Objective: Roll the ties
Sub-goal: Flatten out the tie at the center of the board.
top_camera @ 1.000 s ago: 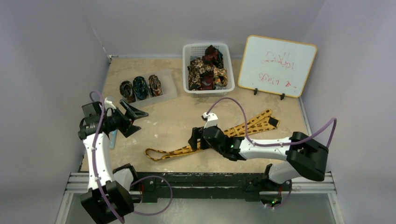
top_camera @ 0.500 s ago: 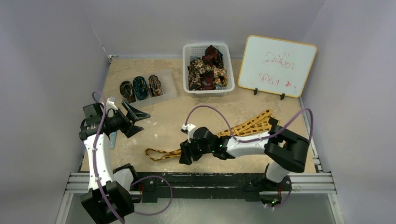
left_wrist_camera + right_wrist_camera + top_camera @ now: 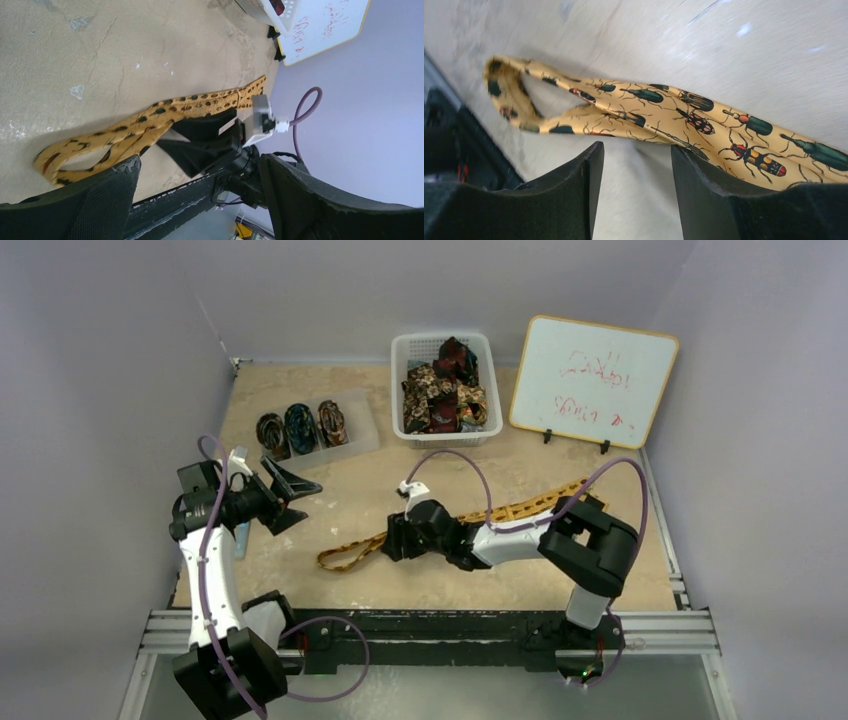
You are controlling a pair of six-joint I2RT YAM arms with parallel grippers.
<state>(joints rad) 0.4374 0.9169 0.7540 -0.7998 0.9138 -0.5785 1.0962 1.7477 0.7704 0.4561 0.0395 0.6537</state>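
Ties (image 3: 440,390) in dark red, brown and gold prints lay heaped in the white basket (image 3: 400,350), and three more, rolled up (image 3: 300,427), sat in a row in a clear tray (image 3: 362,432) just left of that basket. One golden-yellow tie (image 3: 345,553) lay stretched on the sandy table (image 3: 350,490) well in front of the basket. Its folded loop end pointed down and to the left of the basket, and its long tail (image 3: 520,508) ran off below the basket's right side. Seen close, the cloth (image 3: 664,112) carried printed beetles in green, black and red. The right gripper (image 3: 388,540) was low over the tie just behind the loop, directly in front of the basket. Its fingers (image 3: 569,200) stood parted with bare table showing between them, and the tip of one finger lay over the cloth, so nothing was clamped; whether that tip pressed on the tie could not be told. The left gripper (image 3: 300,502) hovered off the table, well to the left of the basket and in front of the tray, its jaws spread wide and released, with nothing between them. A whiteboard (image 3: 590,380) with red scribble stood just right of the basket.
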